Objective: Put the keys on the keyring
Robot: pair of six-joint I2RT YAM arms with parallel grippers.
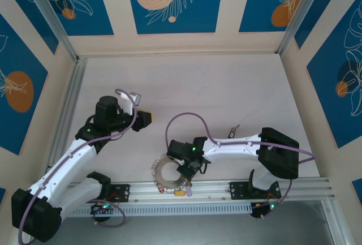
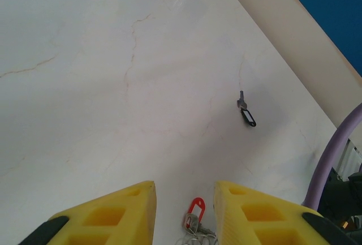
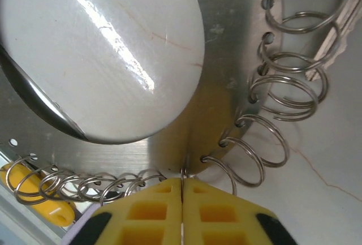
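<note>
Right wrist view: right gripper (image 3: 181, 200) is clenched at the rim of the keyring (image 3: 226, 58), probably to steady it. Left gripper (image 2: 184, 191) hangs released, with a loose key (image 2: 246, 115) lying well ahead of it, waiting.

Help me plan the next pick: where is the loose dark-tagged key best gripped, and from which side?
Probably by the dark tag, from straight above, jaws across its narrow width. The key lies flat on the table, so no side offers an edge, and the tag looks bulkier than the metal.
</note>
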